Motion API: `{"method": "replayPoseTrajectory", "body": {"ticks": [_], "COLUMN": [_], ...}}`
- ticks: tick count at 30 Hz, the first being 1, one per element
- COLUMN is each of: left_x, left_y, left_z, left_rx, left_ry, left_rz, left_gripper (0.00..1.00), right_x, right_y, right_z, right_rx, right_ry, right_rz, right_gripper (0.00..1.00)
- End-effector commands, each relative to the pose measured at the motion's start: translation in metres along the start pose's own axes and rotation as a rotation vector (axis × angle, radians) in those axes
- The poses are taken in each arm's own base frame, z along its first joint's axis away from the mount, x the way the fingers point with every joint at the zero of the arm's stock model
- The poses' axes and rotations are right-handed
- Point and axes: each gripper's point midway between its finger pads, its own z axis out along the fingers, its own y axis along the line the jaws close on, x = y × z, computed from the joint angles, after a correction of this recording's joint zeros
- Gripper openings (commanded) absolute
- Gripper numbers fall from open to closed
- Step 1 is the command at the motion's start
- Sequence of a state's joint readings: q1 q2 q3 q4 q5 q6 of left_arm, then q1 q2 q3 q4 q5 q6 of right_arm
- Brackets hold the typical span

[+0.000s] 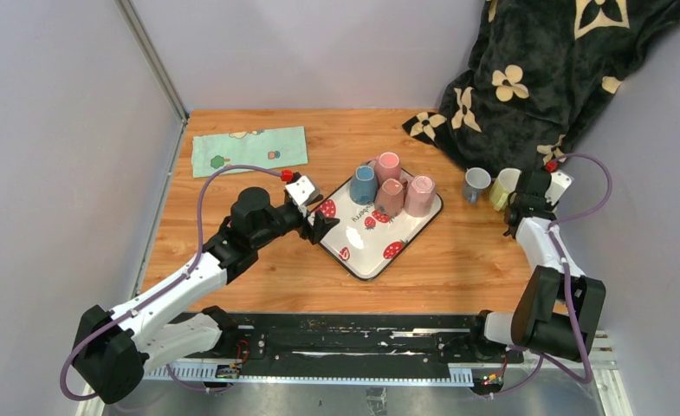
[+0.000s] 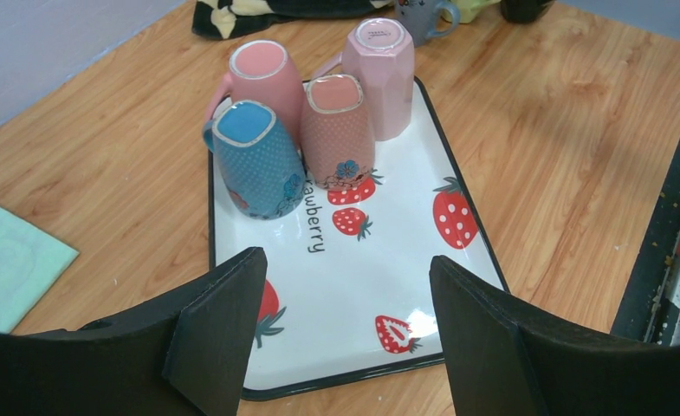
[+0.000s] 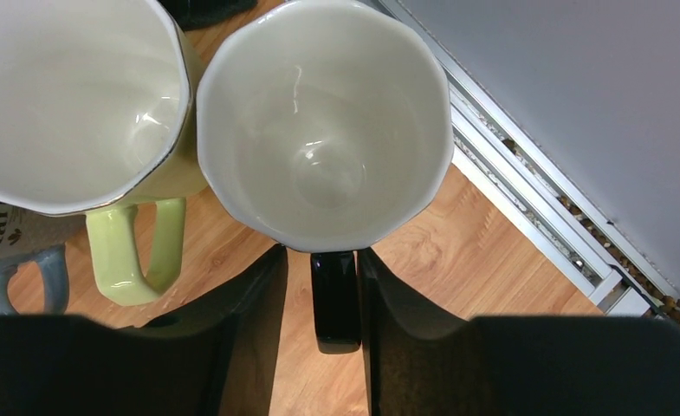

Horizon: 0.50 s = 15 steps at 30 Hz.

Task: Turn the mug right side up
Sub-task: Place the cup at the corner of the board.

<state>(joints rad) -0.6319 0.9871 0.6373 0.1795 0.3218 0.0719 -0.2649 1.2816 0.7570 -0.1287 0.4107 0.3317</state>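
The left tool [image 2: 345, 277] is held wide open with nothing in it, high over the near end of the tray [image 2: 405, 277]. Four mugs are stood mouth down on the tray's far half, ahead of this tool and well clear of its fingers. The blue mug [image 2: 258, 165] is nearest, ahead and to the left, with the dotted mug [image 2: 340, 130] just beside it on the right. The pink mug [image 2: 262, 74] is behind the blue one, and the pale mug [image 2: 379, 74] is farthest, ahead and slightly right.

All are judged to be glazed ceramic: stiff, fairly heavy for their size, slick, and easily chipped if knocked together or dropped. An upturned one is probably best taken across the body, since the handles are turned to the left or hidden. As the walls taper towards the base, a pinch there could slide.

The right tool [image 3: 321, 269] is partly open, and its fingers [image 3: 241, 329] are set either side of the handle [image 3: 334, 303] of the black-handled mug [image 3: 327, 130]. A strip of worktop [image 3: 457, 251] shows between the handle and the left finger, while the right finger lies against it or just beside it. The hold is therefore judged slack, not clamped. This mug is stood mouth up on the worktop directly ahead of the tool, handle pointing back into it. It is touching, or all but touching, the yellow mug [image 3: 68, 95] on its left, with the grey mug [image 3: 7, 251] beyond that. With a neighbour so close, any withdrawal should be made straight back along the handle.
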Motion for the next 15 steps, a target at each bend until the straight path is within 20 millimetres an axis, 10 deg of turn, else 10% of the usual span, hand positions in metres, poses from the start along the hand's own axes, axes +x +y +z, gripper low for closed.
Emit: {"method": "replayPoseTrajectory", "body": {"ticks": [1,15], "left_x": [-0.007,-0.007], "left_y": [-0.004,-0.005], "left_z": [0.0,0.0], "left_rx": [0.016,0.024], "left_ry": [-0.035,-0.036], "left_rz": [0.02,0.02], "left_gripper": [0.77,0.77], "right_x": [-0.018,-0.003], "right_y": [-0.006,-0.015], "right_z": [-0.003,-0.014], "right_rx": [0.019,0.027], "right_ry": [-0.037,-0.026], "right_rz": [0.033,0.052], "right_gripper": [0.43,0.54]}}
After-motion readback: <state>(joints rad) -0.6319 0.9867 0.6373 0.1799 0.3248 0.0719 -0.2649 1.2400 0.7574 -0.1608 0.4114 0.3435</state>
